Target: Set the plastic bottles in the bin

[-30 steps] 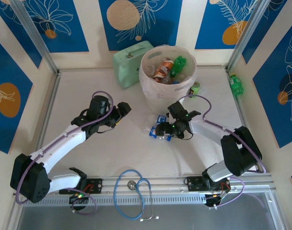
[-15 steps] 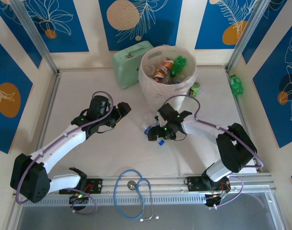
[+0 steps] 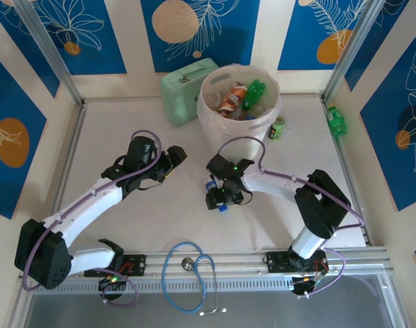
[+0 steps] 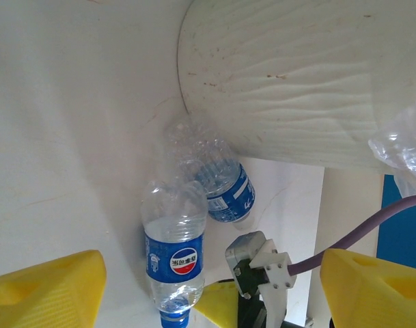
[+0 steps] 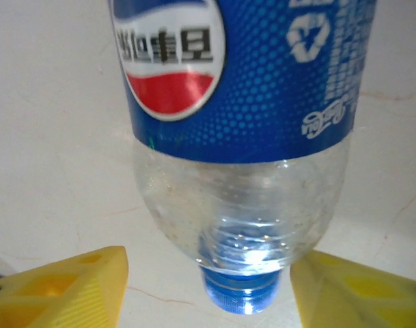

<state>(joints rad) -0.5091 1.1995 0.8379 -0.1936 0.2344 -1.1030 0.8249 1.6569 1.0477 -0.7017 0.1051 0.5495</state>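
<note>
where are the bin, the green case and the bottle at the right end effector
bin [image 3: 228,128], top view, front wall
green case [image 3: 184,92], top view, its broad face
bottle [image 5: 262,89], right wrist view, blue label

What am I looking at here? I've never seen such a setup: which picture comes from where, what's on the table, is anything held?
Two robot arms stand at the table's near edge, each ending in a two-finger gripper. One camera looks down from above; the other two ride on the wrists. In the scene: a bin holding bottles, a mint-green case, a can, a green bottle, a stethoscope, and two clear Pepsi-labelled bottles. The left gripper is open, empty. The right gripper's fingers straddle the capped neck of one such bottle, not yet clamped.
</note>
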